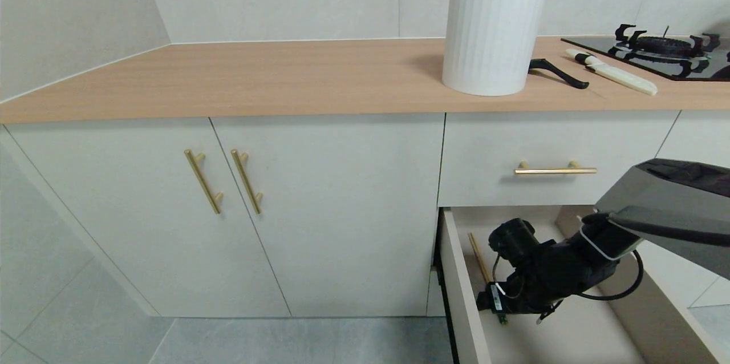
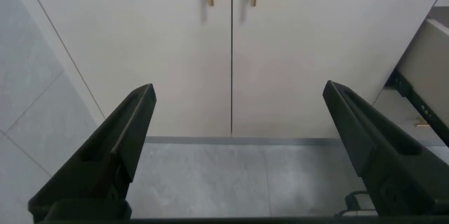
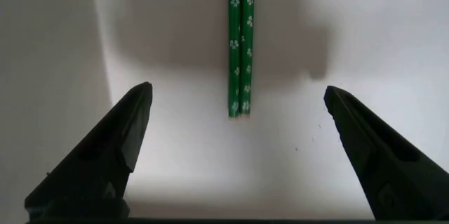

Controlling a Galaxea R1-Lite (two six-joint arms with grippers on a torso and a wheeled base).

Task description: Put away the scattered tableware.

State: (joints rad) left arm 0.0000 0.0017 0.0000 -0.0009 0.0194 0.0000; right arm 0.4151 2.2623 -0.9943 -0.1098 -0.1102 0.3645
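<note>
Right gripper (image 3: 237,92) is down inside the open drawer (image 1: 459,273) under the counter (image 1: 256,76), fingers spread wide and not gripping anything. The chopsticks (image 3: 239,48) lie flat on the drawer floor, side by side and touching each other, green flowery ends pointing toward the wrist camera, in the gap between the two fingers but clear of both. From the head view they sit close along the drawer's left wall. Left gripper (image 2: 238,90) is spread wide too, nothing in it, facing the double cabinet doors (image 2: 140,41) and the floor tiles. Up on the counter there's a tall white ribbed vase (image 1: 493,21), a black-handled tool (image 1: 556,72) just beside it, a pale-bladed knife (image 1: 613,72) and the stove (image 1: 661,47).
</note>
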